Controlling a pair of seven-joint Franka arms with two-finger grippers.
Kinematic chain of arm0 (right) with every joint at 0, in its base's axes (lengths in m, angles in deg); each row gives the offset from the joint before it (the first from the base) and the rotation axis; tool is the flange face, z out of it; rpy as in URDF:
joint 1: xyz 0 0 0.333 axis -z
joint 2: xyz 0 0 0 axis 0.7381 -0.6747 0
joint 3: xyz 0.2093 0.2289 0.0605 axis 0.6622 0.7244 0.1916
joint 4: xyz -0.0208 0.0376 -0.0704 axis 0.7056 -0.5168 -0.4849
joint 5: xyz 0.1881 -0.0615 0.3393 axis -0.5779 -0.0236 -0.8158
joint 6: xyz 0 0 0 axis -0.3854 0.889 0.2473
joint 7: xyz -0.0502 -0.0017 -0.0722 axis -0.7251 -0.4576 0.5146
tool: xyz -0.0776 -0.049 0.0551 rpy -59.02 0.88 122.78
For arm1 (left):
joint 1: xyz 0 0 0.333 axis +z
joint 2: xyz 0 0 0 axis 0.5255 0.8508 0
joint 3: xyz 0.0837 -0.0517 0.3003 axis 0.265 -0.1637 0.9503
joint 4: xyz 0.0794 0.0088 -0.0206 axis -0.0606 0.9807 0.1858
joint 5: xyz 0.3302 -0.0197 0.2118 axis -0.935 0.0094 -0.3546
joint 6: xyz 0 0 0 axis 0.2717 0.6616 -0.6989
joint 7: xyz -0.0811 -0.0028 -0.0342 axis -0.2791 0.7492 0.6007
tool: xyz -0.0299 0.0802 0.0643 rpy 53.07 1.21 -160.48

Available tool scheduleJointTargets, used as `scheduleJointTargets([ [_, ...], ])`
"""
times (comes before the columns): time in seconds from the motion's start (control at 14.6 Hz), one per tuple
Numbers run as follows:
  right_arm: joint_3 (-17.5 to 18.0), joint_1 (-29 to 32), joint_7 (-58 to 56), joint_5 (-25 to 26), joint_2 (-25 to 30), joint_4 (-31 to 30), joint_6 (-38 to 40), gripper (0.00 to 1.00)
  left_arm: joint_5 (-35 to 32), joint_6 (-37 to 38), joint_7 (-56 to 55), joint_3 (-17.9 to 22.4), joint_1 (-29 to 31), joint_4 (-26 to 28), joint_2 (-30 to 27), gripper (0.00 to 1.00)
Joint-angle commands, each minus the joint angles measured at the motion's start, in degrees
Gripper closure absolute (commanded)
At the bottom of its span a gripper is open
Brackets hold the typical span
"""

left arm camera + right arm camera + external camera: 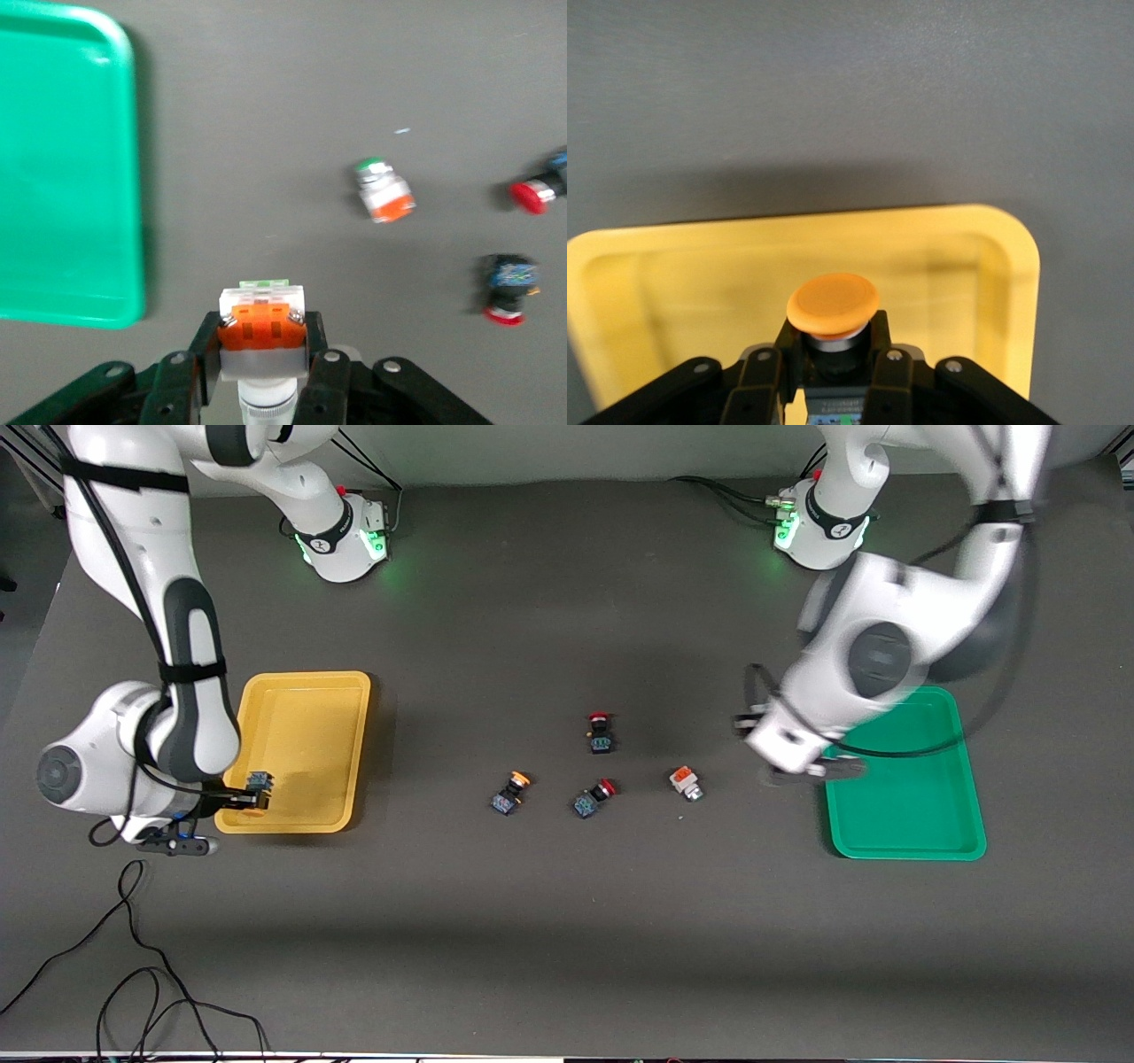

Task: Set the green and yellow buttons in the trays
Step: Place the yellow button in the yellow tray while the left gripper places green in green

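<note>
Buttons held in both grippers, trays waiting

Buttons are in hand on both sides. The right gripper, at lower left of the front view, is clenched on a black button with its orange-yellow cap pointing out over the yellow tray; it hangs above that tray's lower edge, apparently lined up to drop the part inside. The left gripper, at centre right of the front view, is clamped on a white button by its sides, orange patch up (a firm hold on the flat faces, it seems). It sits over bare table just beside the green tray, so a short move toward the tray would bring it over.

Both trays look empty: no part shows on the yellow floor or on the green tray's visible floor.

On the table, mid-frame in the front view, lie a second black button, a second white button, and two red-capped switches, which do not belong to the task.
</note>
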Motion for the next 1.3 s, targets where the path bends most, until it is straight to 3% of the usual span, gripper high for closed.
scheduleJointTargets([
  [0.0,-0.2,0.3,-2.2,-2.3,-1.2,1.6,-0.1,0.98,0.5,3.6,11.7,-0.6,9.6,0.7,-1.9,0.63],
  [0.07,-0.2,0.2,-2.0,-2.3,-0.6,1.7,0.4,0.22,0.2,3.0,14.7,-0.5,12.1,1.1,-1.6,0.63],
  [0.14,-0.3,0.3,-2.0,-2.3,0.1,1.8,1.9,0.00,-1.0,1.9,17.3,-0.5,14.4,1.5,-0.9,0.63],
  [0.27,-0.7,0.2,-1.6,-2.1,2.4,2.8,6.0,0.00,-3.8,-4.8,20.2,-0.5,17.3,5.3,0.8,0.63],
  [0.48,-3.5,-1.4,-1.2,-0.4,8.6,3.6,10.9,0.00,-7.2,-21.3,20.4,-0.5,18.7,14.7,4.4,0.63],
  [0.62,-4.0,-1.6,0.7,4.6,12.4,6.7,15.9,0.00,-8.2,-29.5,20.4,-0.4,19.0,18.0,7.5,0.63],
  [0.75,-4.0,-1.8,1.6,8.2,16.0,8.9,19.4,0.00,-8.2,-31.8,20.4,-0.4,19.0,18.5,8.8,0.60],
  [0.82,-4.1,-1.9,2.2,8.5,17.6,9.1,20.6,0.00,-8.4,-31.6,20.4,-0.4,19.0,18.4,8.8,0.44],
  [0.89,-4.0,-2.0,3.6,9.7,19.3,9.5,21.9,0.00,-8.9,-31.3,20.4,-0.4,19.0,18.0,8.8,0.00],
  [1.09,-2.5,-3.7,11.4,15.3,21.7,12.8,26.0,0.00,-8.9,-26.3,20.7,-0.4,19.7,15.3,6.9,0.00],
  [1.16,0.5,-2.7,15.1,15.3,21.8,14.1,27.4,0.00,-8.9,-22.3,21.1,-0.5,19.7,12.5,6.0,0.00],
  [1.23,7.3,1.0,20.1,15.4,22.6,14.9,28.2,0.00,-8.9,-17.5,22.3,-0.5,19.8,8.6,5.4,0.00],
])
